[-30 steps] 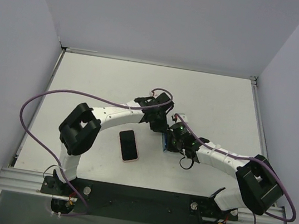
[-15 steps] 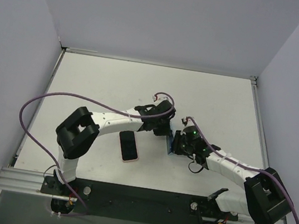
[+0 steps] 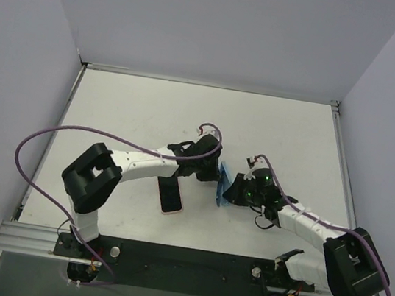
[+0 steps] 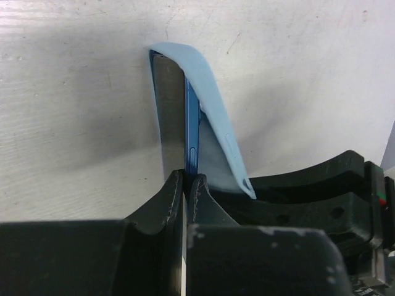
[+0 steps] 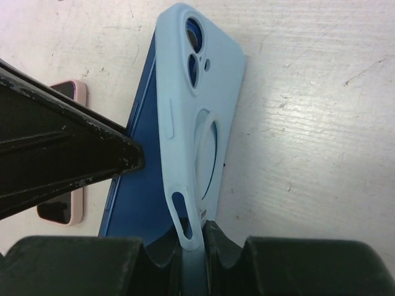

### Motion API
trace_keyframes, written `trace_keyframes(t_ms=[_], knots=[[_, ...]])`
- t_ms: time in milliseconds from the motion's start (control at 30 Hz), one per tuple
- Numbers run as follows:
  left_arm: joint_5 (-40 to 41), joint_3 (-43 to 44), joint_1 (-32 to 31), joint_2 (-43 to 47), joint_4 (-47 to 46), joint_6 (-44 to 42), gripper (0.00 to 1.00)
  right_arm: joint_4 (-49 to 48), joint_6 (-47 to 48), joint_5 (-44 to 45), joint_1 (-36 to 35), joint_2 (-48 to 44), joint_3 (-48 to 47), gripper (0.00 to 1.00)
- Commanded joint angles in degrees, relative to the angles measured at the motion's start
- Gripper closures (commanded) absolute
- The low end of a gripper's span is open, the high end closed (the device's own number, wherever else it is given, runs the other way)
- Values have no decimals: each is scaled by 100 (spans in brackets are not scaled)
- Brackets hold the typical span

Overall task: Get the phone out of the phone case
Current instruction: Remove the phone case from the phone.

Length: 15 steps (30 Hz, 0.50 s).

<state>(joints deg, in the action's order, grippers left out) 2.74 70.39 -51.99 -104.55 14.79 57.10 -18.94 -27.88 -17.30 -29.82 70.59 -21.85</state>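
Blue phone (image 4: 192,132) pinched between left fingers (image 4: 164,202), case (image 5: 199,92) between right fingers (image 5: 223,248).

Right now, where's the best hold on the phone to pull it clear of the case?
The phone's free end, across screen and back, from the left claw's side: the case has peeled away there, clinging only at the far end. The right claw pins the case.

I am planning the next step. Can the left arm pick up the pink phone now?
Probably not: the left fingers are shut on the blue phone, half out of the case held by the right fingers. The pink phone lies near, partly under its forearm.
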Motion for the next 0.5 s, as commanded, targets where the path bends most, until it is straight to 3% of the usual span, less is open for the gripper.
trace_keyframes(t_ms=[0,200,467], knots=[[684,-509,400,-171,1650,-902,100,-163,-490,-159,354,-291,66,100],[587,-474,435,-100,1641,-973,100,30,-403,-195,363,-344,-100,100],[315,-517,531,84,1352,-876,100,1330,-323,911,485,-520,-680,100]])
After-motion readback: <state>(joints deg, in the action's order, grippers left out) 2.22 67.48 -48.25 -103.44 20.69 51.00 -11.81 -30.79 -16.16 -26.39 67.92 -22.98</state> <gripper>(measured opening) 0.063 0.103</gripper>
